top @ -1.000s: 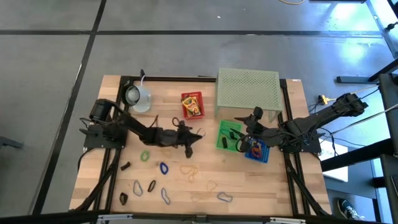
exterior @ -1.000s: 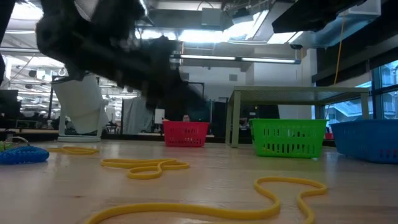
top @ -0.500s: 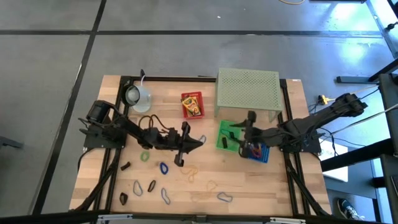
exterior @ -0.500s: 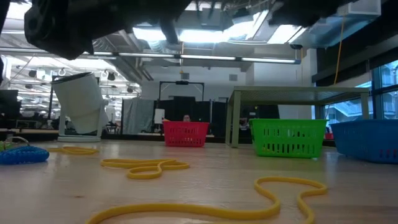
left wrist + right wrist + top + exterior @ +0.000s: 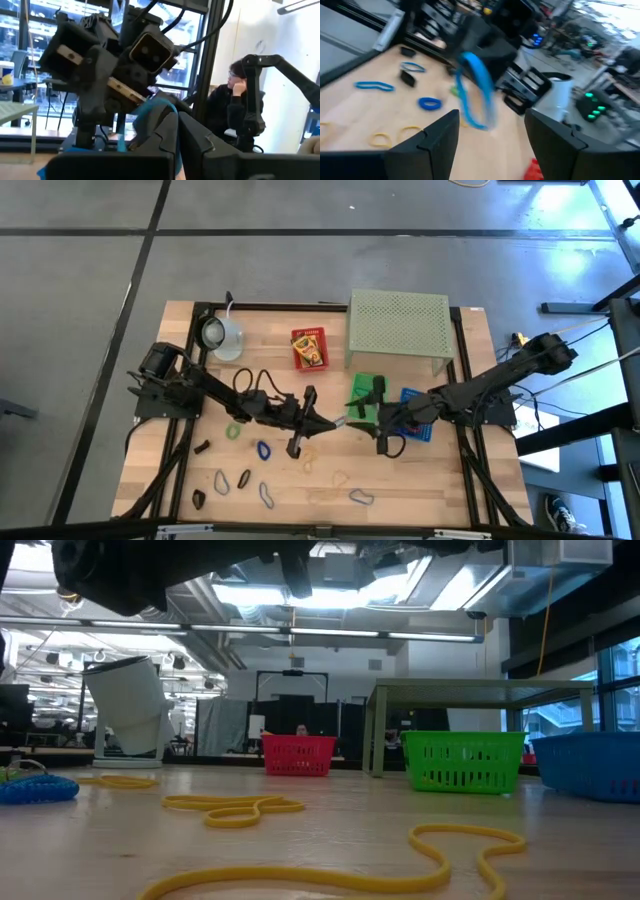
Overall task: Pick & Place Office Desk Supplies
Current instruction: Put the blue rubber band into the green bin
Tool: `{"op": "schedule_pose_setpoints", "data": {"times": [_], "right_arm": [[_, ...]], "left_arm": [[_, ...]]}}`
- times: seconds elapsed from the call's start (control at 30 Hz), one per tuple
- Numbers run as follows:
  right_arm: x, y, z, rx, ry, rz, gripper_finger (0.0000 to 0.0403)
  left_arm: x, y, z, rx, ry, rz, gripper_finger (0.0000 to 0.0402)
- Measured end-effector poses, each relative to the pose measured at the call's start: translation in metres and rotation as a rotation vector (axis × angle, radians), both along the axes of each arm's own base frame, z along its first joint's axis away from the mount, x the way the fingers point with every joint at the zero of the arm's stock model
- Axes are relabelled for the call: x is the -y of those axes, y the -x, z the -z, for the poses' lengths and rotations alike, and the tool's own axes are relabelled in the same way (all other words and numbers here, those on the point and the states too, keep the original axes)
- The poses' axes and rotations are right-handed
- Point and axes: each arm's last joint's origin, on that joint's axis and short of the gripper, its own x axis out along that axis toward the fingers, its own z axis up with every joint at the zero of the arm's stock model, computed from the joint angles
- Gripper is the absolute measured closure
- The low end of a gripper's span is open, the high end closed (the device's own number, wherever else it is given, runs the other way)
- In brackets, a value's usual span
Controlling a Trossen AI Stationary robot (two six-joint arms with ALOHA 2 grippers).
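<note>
Your left tool [image 5: 335, 423], pinched on a blue loop [image 5: 476, 91] above mid-desk [image 5: 440, 480], faces your right tool [image 5: 384, 442], spread wide just beside it, loop hanging lengthwise straight ahead between the right fingers.

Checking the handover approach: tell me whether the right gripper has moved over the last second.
Yes. In the high view the right gripper has swung away from the green perforated stand, toward the table's middle and the left gripper.
</note>
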Motion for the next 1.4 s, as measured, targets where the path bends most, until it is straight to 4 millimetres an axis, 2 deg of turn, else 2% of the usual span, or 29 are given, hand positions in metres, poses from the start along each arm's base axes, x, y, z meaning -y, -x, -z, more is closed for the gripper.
{"op": "schedule_pose_setpoints", "data": {"times": [0.3,0.77,1.17,1.27,1.4], "right_arm": [[-0.002,-0.001,-0.003,0.024,-0.021,-0.072,0.0174],[-0.002,-0.001,-0.006,0.055,-0.043,-0.07,0.0174],[0.012,-0.008,-0.005,0.05,-0.093,-0.005,0.0176],[0.014,-0.008,-0.005,0.05,-0.109,0.005,0.0191],[0.016,-0.009,-0.005,0.053,-0.104,0.035,0.0236]], "left_arm": [[0.001,0.0,0.0,0.0,-0.018,-0.003,0.0398],[-0.003,-0.001,0.0,-0.001,-0.017,-0.021,0.0398],[-0.012,-0.01,-0.007,0.008,-0.029,-0.013,0.0397],[-0.012,-0.01,-0.007,0.007,-0.029,-0.014,0.0399],[-0.012,-0.01,-0.007,0.009,-0.04,-0.016,0.0397]]}}
